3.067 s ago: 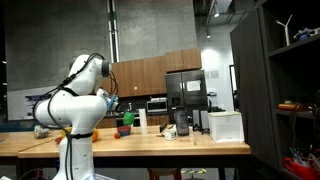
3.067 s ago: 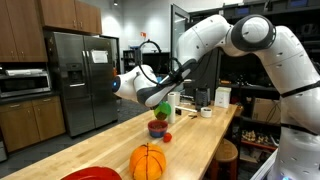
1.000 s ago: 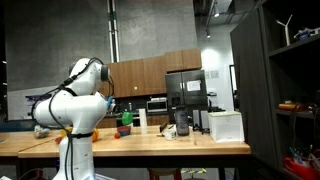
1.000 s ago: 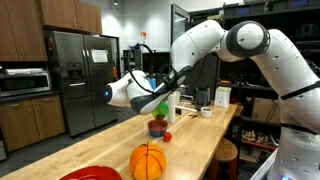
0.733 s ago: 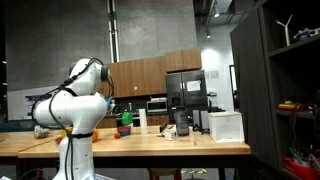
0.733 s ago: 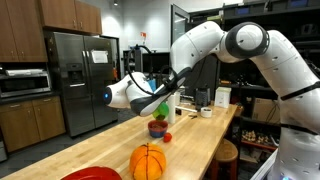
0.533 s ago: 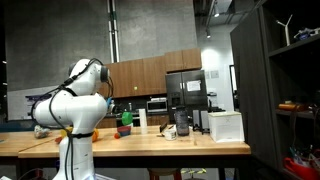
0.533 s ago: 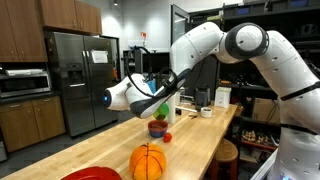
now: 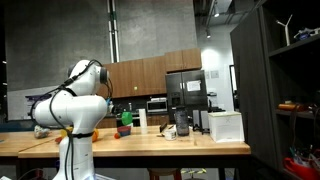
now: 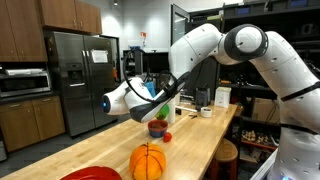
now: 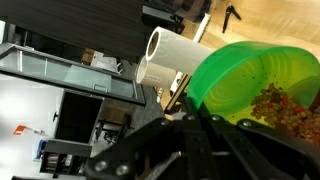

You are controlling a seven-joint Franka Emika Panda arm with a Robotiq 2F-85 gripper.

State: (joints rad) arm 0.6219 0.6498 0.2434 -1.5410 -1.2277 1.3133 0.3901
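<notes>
The black two-fingered gripper (image 11: 190, 118) is fully closed, its fingers pinching the near rim of a bright green round plastic cup (image 11: 255, 85) with brownish-red crumbly bits (image 11: 285, 112) lying against its lower wall. In an exterior view the cup (image 10: 163, 108) hangs in the air under the gripper (image 10: 160, 100), just above a dark red bowl (image 10: 157, 129) that stands on the long pale wooden counter (image 10: 205, 135), with an orange ball (image 10: 147, 161) nearer the camera and well apart from it. Judged from this, the work goes well if the pinch on the thin rim stays firm, the wrist turns slowly, and the cup's mouth stays over the bowl so that nothing falls on the counter. The cup is tipped: its mouth faces back toward the wrist camera, its base points away, and its rim-to-base axis leans well off upright; how steeply, the small exterior views do not settle
</notes>
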